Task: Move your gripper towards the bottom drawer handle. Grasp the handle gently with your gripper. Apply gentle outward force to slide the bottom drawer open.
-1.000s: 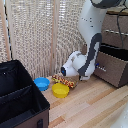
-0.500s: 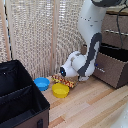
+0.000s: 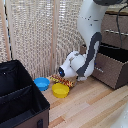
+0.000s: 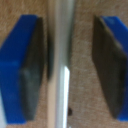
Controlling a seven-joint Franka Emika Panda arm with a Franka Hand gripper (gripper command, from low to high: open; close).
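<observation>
In the wrist view the bottom drawer handle (image 4: 62, 75), a blurred silver bar, runs between my gripper's (image 4: 70, 65) two blue fingers (image 4: 20, 65). Their dark pads stand on either side of it: one pad is close beside the bar, the other is well apart, so the gripper is open around the handle. In the exterior view the bottom drawer (image 3: 112, 70) sticks out from the dark brown dresser at the exterior view's right, with its dark interior showing. The white-and-black arm (image 3: 90, 50) reaches down to the drawer's front and hides the gripper there.
A large black bin (image 3: 20, 95) fills the exterior view's lower left. A blue bowl (image 3: 42, 83), a yellow bowl (image 3: 60, 90) and a small coloured item (image 3: 66, 80) lie on the wooden table top by the arm. Pale blinds hang behind. Upper drawers (image 3: 115, 25) sit above.
</observation>
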